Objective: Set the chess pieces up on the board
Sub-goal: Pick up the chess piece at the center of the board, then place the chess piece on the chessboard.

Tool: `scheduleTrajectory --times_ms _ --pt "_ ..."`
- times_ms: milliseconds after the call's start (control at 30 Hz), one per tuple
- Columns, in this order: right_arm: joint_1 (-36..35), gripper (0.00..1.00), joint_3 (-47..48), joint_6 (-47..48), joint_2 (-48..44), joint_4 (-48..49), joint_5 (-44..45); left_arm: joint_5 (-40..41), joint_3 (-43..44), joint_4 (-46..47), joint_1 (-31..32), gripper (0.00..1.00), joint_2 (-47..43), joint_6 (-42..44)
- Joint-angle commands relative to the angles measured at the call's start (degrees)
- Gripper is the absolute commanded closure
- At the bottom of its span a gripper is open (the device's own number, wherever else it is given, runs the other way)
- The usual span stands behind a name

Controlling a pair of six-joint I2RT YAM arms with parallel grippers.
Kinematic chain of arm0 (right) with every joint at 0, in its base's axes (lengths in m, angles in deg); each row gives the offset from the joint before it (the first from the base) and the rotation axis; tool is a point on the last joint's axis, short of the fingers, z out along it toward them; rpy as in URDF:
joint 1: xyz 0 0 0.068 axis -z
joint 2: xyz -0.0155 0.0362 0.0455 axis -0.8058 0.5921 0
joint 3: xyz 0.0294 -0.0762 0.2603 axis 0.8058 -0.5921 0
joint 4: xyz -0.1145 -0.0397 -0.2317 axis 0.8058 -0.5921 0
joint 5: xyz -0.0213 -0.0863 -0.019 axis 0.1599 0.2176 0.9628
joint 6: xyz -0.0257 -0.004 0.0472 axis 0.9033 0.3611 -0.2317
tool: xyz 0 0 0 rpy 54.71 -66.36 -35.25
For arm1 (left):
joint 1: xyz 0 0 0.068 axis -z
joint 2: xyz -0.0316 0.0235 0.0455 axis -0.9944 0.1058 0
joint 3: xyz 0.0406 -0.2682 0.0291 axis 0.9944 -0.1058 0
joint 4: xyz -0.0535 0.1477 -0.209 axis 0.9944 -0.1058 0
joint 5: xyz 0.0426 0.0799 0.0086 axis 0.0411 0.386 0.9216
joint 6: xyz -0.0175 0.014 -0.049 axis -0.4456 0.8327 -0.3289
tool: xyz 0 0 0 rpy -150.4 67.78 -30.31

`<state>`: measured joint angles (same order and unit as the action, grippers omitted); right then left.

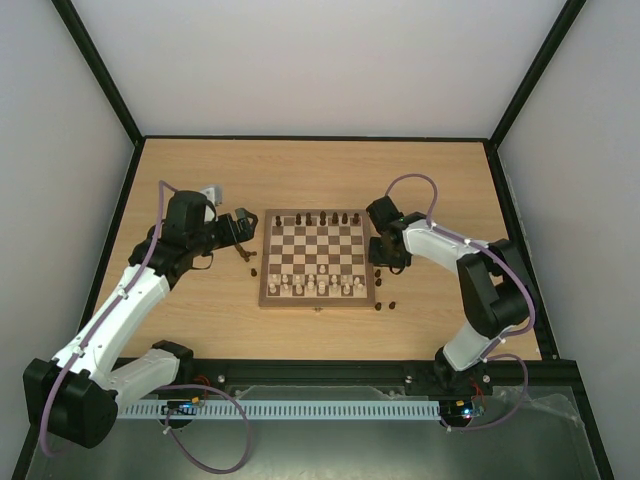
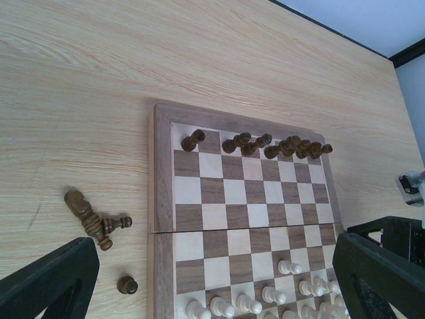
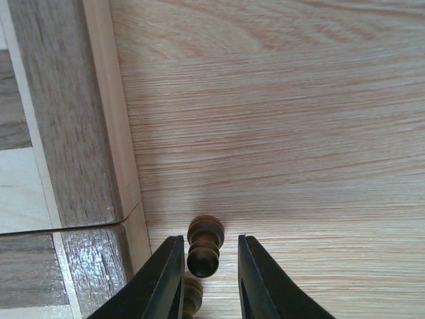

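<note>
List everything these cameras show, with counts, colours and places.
board: one, dark brown and cream checks, brown wood border, mid-table between the arms.
dark pieces on the board: six or so, dark brown, far row, some bunched.
pale pieces: many, cream, near two rows; count unclear.
loose dark pieces, left: about four, dark brown, on the table left of the board, most lying down.
loose dark pieces, right: about four, dark brown, on the table by the board's near right corner.
table: one, light wood.
left gripper: black, open, holding nothing.
right gripper: black, open, straddling one dark pawn.
</note>
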<state>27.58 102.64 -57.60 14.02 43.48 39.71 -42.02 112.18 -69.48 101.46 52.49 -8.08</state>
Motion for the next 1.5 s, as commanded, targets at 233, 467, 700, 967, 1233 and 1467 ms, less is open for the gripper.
scheduleTrajectory --times_ms 233,467,700,967,1233,1467 --pt "0.3 0.85 1.2 0.9 2.2 -1.1 0.8 -0.6 -0.3 1.0 -0.4 0.0 0.3 0.4" --pt "0.3 0.92 4.4 1.4 0.0 -4.4 3.0 -0.7 -0.3 1.0 -0.5 0.0 0.2 0.6" --pt "0.1 0.92 12.9 3.1 -1.6 -9.0 0.5 -1.1 0.0 0.9 -0.8 0.0 0.0 0.8" --pt "-0.3 0.92 21.9 5.1 6.5 -10.6 -1.8 -1.2 0.3 0.6 -1.2 0.0 -0.3 1.0" --pt "-1.1 0.92 27.5 6.0 12.7 -11.8 -3.0 -1.3 0.2 0.4 -1.9 0.01 -0.5 1.3" --pt "-2.0 0.92 29.5 6.1 16.1 -11.7 -3.2 -1.8 -0.1 0.7 -2.6 0.0 -0.1 1.6"
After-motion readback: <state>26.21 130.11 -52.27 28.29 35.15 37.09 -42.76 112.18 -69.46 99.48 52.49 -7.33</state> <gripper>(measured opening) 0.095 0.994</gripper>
